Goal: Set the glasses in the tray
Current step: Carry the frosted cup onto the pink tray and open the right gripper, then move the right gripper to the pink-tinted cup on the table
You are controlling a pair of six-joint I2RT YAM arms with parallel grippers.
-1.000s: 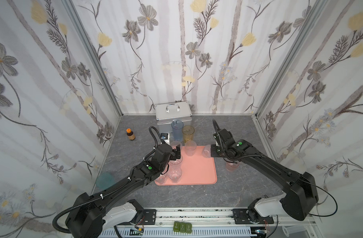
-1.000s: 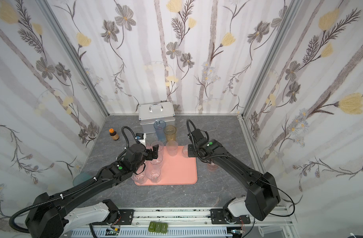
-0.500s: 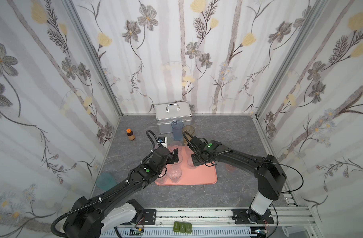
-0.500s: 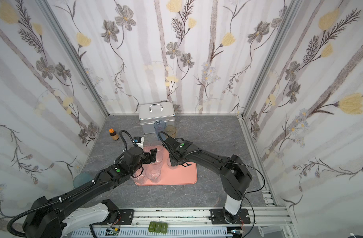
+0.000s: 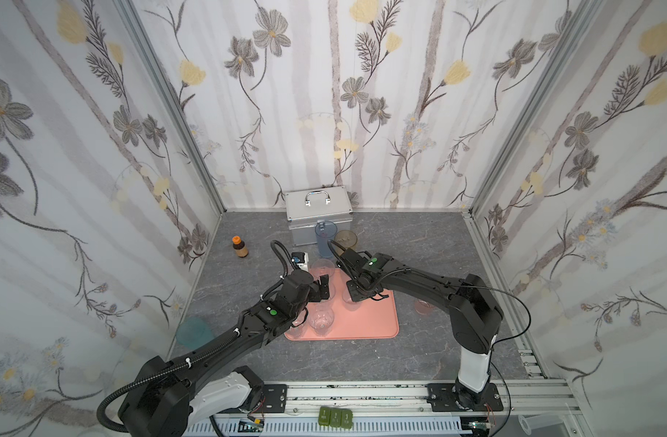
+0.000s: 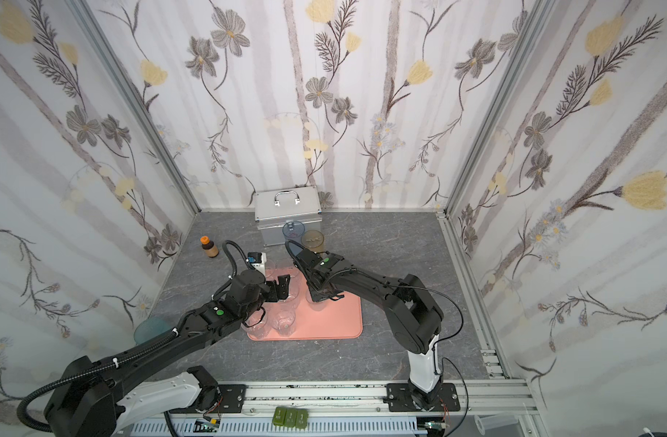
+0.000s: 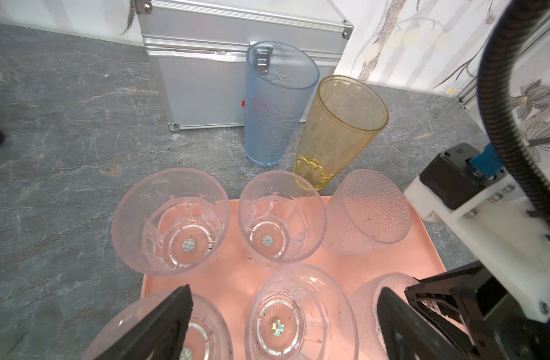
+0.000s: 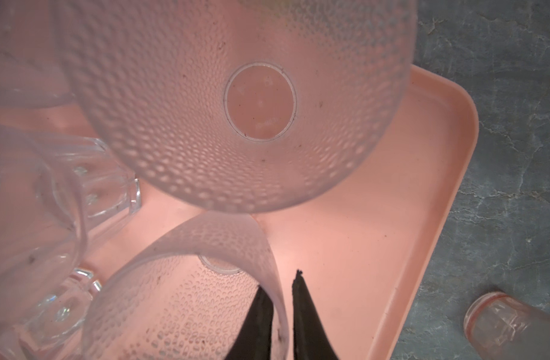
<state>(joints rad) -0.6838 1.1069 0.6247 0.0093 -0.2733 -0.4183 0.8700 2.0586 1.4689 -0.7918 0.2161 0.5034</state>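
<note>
Grey tabletop [image 5: 419, 234] bears silver case [image 5: 318, 212] behind blue glass [image 5: 323, 238], amber glass [image 5: 346, 239]

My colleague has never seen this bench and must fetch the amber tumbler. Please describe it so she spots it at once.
Find the silver case against the back wall. Two tall tumblers stand in front of it, beyond the pink tray. The amber tumbler stands right of the blue tumbler in both top views, the only yellowish one.
</note>
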